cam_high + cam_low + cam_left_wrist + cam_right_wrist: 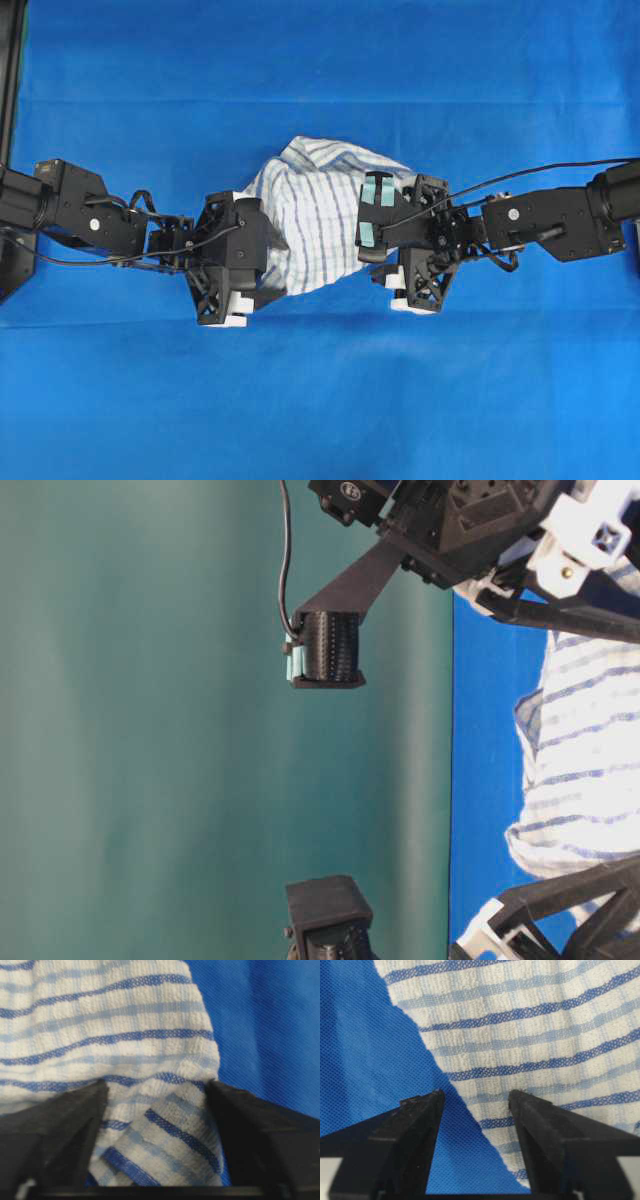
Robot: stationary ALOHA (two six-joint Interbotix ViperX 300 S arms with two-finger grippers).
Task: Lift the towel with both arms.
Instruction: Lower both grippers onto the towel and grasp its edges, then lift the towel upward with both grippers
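Note:
The towel (310, 215), white with thin blue stripes, lies bunched on the blue tablecloth between the two arms. My left gripper (272, 248) is down at the towel's left edge. In the left wrist view a folded corner of the towel (165, 1130) fills the gap between the fingers of my left gripper (156, 1082), which stand well apart. My right gripper (385, 262) is at the towel's right edge. In the right wrist view my right gripper (475, 1095) is open: the towel's edge (520, 1060) runs between its fingers, with bare cloth by the left finger (415, 1130).
The blue tablecloth (320, 400) covers the whole table around the towel. Both black arms reach in from the left and right sides. In the table-level view the towel (585, 780) shows at the right edge, with a black wrist block (328, 648) hanging above.

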